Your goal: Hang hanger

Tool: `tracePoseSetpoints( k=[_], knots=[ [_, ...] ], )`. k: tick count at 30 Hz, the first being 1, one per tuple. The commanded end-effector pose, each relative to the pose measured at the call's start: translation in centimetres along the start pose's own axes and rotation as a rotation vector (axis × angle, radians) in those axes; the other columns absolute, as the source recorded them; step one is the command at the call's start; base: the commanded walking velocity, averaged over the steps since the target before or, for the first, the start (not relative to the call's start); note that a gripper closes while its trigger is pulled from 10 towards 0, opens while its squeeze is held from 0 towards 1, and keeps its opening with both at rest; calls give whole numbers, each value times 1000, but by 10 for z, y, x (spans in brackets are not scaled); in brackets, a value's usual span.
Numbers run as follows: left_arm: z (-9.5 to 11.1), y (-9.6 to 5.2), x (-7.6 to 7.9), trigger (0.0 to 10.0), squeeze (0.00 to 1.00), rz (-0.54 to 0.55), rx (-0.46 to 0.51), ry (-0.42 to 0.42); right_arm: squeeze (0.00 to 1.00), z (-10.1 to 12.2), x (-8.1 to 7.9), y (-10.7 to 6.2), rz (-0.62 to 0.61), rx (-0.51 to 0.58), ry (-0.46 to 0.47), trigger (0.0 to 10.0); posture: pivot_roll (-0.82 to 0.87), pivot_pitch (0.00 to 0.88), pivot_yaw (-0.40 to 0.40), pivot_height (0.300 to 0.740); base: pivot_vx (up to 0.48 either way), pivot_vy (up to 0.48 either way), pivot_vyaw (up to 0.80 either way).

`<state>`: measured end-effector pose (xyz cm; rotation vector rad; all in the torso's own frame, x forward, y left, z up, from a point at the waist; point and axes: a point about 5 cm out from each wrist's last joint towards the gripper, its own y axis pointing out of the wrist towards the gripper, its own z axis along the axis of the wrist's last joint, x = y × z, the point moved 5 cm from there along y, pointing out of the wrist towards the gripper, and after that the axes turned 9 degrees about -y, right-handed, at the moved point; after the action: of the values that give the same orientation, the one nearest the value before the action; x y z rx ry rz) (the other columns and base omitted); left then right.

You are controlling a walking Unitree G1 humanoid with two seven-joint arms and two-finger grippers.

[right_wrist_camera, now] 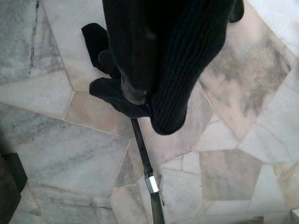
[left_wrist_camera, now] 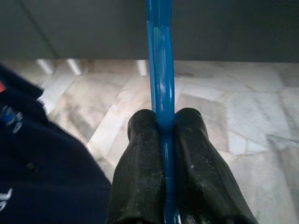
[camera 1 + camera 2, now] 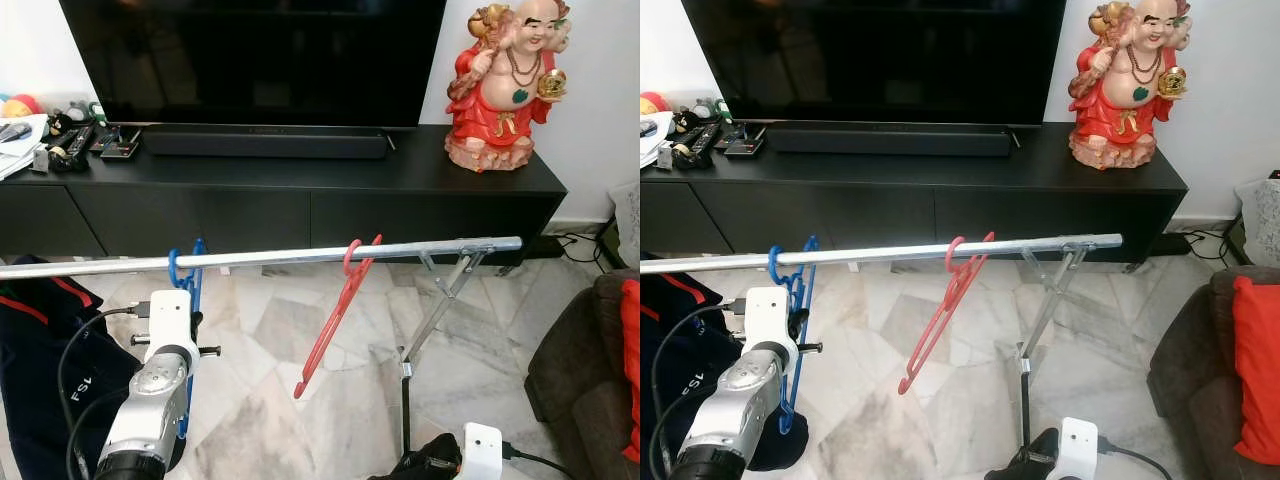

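Note:
A blue hanger has its hook over the left part of a silver rail. My left gripper is shut on the hanger's blue bar, the two black fingers pressing it from both sides just below the rail. Further right on the same rail hangs a red hanger, tilted. My right arm stays low near the rack's stand. Its gripper points at the floor, a black ribbed cloth at its fingers.
The rack's folding leg and upright pole stand on the marble floor. A dark garment hangs at the left. Behind are a black TV console and a red statue. A brown sofa stands on the right.

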<state>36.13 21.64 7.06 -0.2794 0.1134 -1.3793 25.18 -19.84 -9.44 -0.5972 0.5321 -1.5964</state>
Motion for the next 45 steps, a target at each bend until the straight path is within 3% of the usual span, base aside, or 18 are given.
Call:
tracePoseSetpoints(
  k=[1, 10, 18, 19, 20, 22, 23, 31, 36, 37, 40, 45],
  knots=[
    [8, -5, 1, 0, 0, -58, 50, 34, 0, -2, -1, -1, 4, -7, 1, 10000, -32, 83, 2, 740, 0, 0, 0],
    [15, -26, -4, 0, 0, -153, 153, 76, 0, -4, -2, -1, 6, -9, -1, 10000, -32, 83, 1, 740, 0, 0, 0],
    [-11, -42, -16, 392, 0, -169, 129, 116, 0, -7, 0, -2, 3, -22, -2, 10000, -29, 76, 2, 740, 0, 0, 0],
    [-20, -44, -19, 6588, 0, -165, 108, 130, 0, -9, -1, -2, 4, -28, -3, 10000, -28, 73, 3, 740, 0, 0, 0],
    [-27, -44, -21, 10000, 0, -158, 89, 135, 0, -10, -1, -3, 5, -31, -3, 10000, -30, 69, 4, 740, 0, 0, 0],
    [-35, -45, -24, 10000, 0, -149, 66, 139, 0, -12, -1, -3, 6, -35, -2, 10000, -30, 69, 4, 740, 0, 0, 0],
    [-55, -47, -31, 10000, 0, -125, 5, 135, 0, -13, -2, -3, 8, -40, -4, 10000, -31, 66, 6, 740, 0, 0, 0],
    [-138, -62, -53, 10000, 0, -36, -270, 143, 0, -13, -5, -3, 7, -49, -1, 10000, -39, 63, 8, 740, 0, 0, 0],
    [-164, -72, -58, 10000, 0, -18, -360, 152, 0, -13, -4, -3, 2, -48, 2, 10000, -37, 68, 9, 740, 0, 0, 0],
    [-180, -81, -59, 10000, 0, -21, -426, 174, 0, -13, -3, -3, 0, -48, 3, 10000, -38, 69, 9, 740, 0, 0, 0],
    [-198, -93, -65, 10000, 0, 15, -498, 159, 0, -13, -1, -3, -5, -47, 6, 10000, -39, 74, 8, 740, 0, 0, 0],
    [-209, -102, -66, 10000, 0, 27, -531, 153, 0, -14, 1, -3, -7, -46, 6, 10000, -33, 80, 6, 740, 0, 294, 0]
  ],
)
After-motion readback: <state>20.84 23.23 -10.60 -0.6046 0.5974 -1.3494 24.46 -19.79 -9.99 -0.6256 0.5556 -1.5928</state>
